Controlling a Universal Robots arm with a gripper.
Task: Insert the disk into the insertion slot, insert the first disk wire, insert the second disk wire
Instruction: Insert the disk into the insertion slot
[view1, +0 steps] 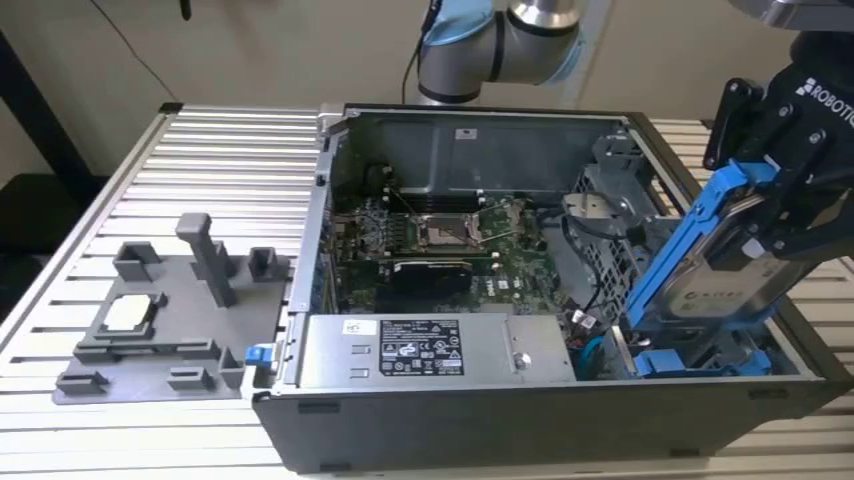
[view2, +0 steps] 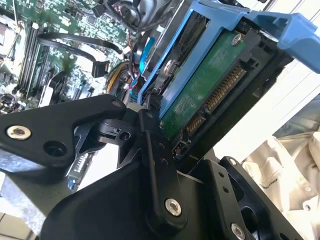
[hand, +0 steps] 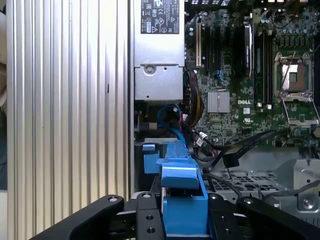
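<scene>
Two black fingers (view2: 150, 145) are pressing in on the disk (view2: 200, 85) from either side in the second wrist view. The gripper (view2: 187, 150) is thus pinching the disk across its thickness, by its flat faces near its upper end. That view is showing the drive's green circuit board and its connector row, which is standing bare with no cable plugged in. The exterior view is instead giving the labelled silver face.

In the first wrist view the disk (hand: 180, 175) is showing end-on between the finger links. In the exterior view the disk (view1: 727, 265) is hanging steeply tilted. Its lower end is hovering just above the insertion slot (view1: 701, 338) of the drive cage, at the case corner on the exterior view's right, and is not yet inside. I judge the tilt is letting that lower end lead into the bay.

Another blue carrier (view1: 694, 362) is sitting in the cage beneath. Just beyond, a loose blue cable (hand: 167, 117) is curling beside the silver power supply (hand: 157, 75), far plainer here than in the exterior view. Farther off the motherboard (view1: 441, 240) is lying flat, and a grey fixture plate (view1: 160, 320) is resting on the slatted table (view1: 227, 160).
</scene>
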